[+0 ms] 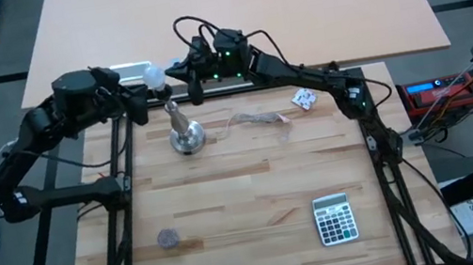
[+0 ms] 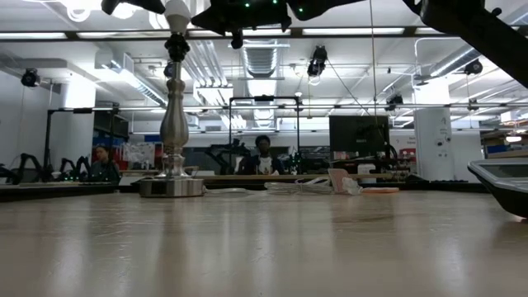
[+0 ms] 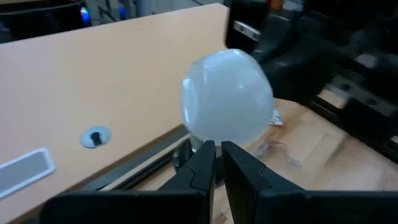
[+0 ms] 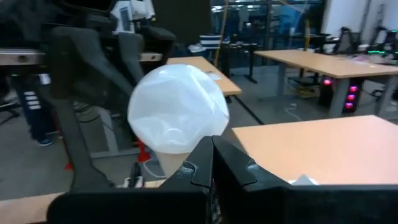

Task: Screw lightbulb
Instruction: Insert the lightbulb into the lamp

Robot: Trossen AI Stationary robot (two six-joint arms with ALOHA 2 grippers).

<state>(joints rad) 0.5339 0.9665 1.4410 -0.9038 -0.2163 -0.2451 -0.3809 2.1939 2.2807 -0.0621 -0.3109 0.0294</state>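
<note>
The lightbulb sits at the top of the silver stand, which rests on its round base toward the far left part of the wooden table. In the high view the stand leans up and away from its base, so the white globe shows just beyond it, near the table's far edge.

Both arms meet at the bulb. The left gripper comes in from the left side and its tips are right by the bulb; in its own wrist view the two dark fingers are pressed nearly together just under the globe, and they do not visibly wrap around it (whether they pinch the bulb's metal neck cannot be told). The right gripper reaches in from the right, its tips just beside the bulb on the opposite side. Its fingers are fully closed against each other in front of the globe, with nothing seen between them.

From table height the stand rises upright on the left, the bulb at the picture's top edge among the dark arm parts.

Elsewhere on the table lie a calculator near the front right, a small dark round disc near the front left, a thin cord trailing right from the stand's base, and a crumpled paper scrap farther right. A person sits in the room behind.
</note>
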